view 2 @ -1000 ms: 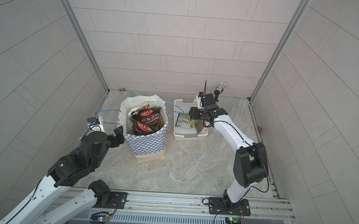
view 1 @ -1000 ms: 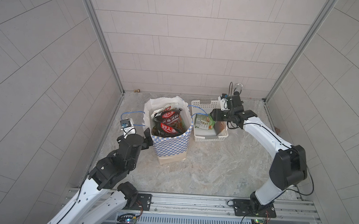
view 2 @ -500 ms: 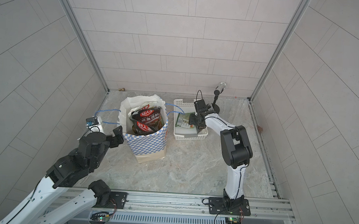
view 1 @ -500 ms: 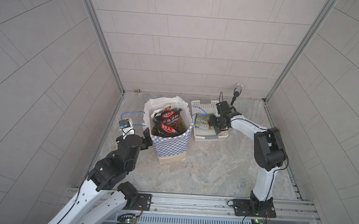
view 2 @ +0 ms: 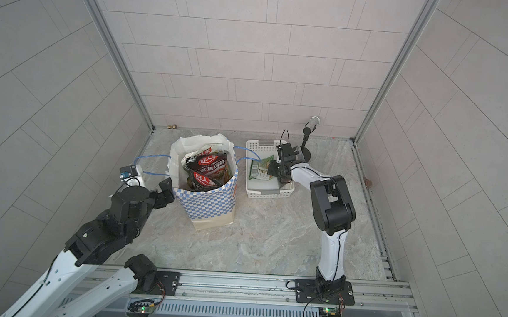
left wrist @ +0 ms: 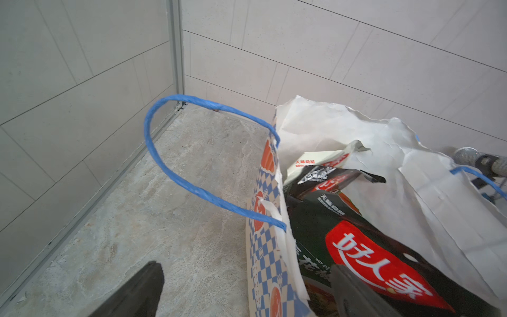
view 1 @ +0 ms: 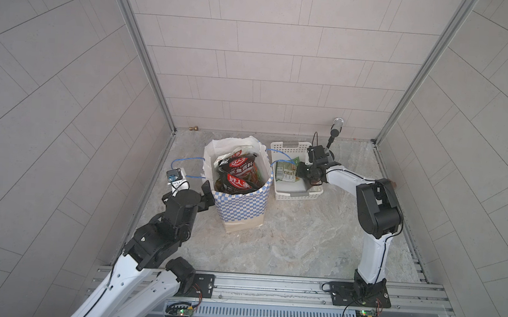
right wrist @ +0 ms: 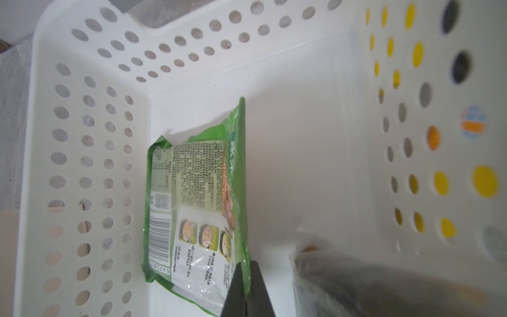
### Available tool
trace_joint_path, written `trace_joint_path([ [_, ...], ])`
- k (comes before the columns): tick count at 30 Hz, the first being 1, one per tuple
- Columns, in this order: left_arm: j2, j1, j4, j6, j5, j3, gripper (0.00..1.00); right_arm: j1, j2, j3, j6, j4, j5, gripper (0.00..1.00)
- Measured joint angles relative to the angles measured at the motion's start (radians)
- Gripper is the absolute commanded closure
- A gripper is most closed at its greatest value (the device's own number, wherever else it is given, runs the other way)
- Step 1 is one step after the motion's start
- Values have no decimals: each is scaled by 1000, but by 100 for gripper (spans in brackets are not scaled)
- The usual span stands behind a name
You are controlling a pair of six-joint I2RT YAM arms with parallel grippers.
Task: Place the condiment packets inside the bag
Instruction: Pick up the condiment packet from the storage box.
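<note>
Right wrist view: the right tool [right wrist: 248, 270] has just snapped shut on the near edge of the green packet [right wrist: 192, 192], which stretches away from it inside the basket [right wrist: 90, 137]. With that pinch made, the lift toward the bag can probably begin. Farther off, the bag [view 1: 243, 204] stands beside the basket, already holding black packets [view 1: 239, 170]. The left tool [left wrist: 244, 271] gapes wide astride the bag's wall, gripping nothing.
</note>
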State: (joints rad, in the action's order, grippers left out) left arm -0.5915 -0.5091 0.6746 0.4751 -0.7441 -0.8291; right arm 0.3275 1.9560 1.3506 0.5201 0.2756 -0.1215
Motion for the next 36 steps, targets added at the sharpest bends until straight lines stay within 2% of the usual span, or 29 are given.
trace_joint_path([
  [7,-6,178,2,24,186,-29,4,3,-259,-46,-68,35,29,100],
  [12,-76,258,-30,57,368,-82,5,30,-462,-26,-137,73,47,100],
  [18,-158,334,-39,84,521,-104,12,110,-627,6,-230,115,40,100],
  [25,-182,380,-45,97,646,-103,30,256,-713,116,-336,145,29,100],
  [30,-198,386,-63,89,700,-103,49,395,-724,208,-416,141,28,100],
  [36,-224,391,-68,63,726,-85,70,463,-663,303,-460,136,-81,100],
])
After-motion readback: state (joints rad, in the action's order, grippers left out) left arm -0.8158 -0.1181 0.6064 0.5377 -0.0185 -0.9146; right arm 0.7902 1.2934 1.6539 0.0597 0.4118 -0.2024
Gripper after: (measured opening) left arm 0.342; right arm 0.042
